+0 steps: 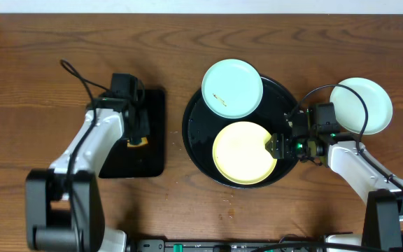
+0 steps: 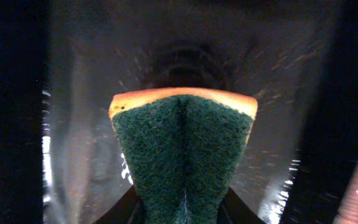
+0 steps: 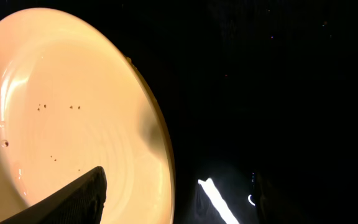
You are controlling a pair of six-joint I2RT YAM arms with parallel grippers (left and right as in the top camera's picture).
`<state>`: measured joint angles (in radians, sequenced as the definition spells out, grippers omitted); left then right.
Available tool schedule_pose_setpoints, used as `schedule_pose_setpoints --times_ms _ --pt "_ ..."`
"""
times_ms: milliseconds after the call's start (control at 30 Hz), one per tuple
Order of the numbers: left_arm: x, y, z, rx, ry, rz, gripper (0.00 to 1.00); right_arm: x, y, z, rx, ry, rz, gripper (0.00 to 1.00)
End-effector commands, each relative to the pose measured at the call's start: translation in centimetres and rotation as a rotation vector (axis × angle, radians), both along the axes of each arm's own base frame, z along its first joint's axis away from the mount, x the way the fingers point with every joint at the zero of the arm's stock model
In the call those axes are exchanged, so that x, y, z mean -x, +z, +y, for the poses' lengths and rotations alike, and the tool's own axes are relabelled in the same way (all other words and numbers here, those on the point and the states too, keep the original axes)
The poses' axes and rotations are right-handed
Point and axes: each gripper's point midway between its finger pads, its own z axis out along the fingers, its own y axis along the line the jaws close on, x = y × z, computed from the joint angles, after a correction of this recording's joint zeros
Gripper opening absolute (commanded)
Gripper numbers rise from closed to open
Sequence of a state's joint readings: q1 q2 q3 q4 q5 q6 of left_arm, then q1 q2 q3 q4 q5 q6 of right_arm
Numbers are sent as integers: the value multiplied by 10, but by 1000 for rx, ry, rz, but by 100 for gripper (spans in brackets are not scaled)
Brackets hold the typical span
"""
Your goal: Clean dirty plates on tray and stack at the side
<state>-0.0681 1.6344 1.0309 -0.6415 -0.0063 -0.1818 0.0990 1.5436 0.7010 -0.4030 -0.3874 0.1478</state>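
The round black tray [image 1: 194, 133] holds a pale yellow plate [image 1: 240, 154] at its front and a mint-blue plate [image 1: 231, 87] with brown specks at its back rim. A second mint-blue plate [image 1: 361, 105] lies on the table to the right of the tray. My right gripper [image 1: 275, 145] is open at the yellow plate's right edge. In the right wrist view the yellow plate [image 3: 73, 106] shows tiny specks, and the right gripper's [image 3: 179, 199] fingers straddle its rim. My left gripper [image 1: 137, 136] is shut on a green and yellow sponge [image 2: 185, 149].
A smaller rectangular black tray [image 1: 152, 105] lies left of the round tray, under my left gripper. It fills the background of the left wrist view [image 2: 79, 93]. Cables run from both arms. The table is brown wood [image 1: 47, 42].
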Motion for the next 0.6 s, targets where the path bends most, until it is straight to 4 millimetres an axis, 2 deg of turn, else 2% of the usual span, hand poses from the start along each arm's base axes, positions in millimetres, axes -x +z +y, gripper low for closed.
schedule_pose_setpoints --times_ms 0,567 --pt "-12 28 1 -4 -9 -84 28 1 -1 0 -6 4 9 73" --pt "-12 30 3 -4 -4 -82 28 1 -1 0 -6 4 10 73"
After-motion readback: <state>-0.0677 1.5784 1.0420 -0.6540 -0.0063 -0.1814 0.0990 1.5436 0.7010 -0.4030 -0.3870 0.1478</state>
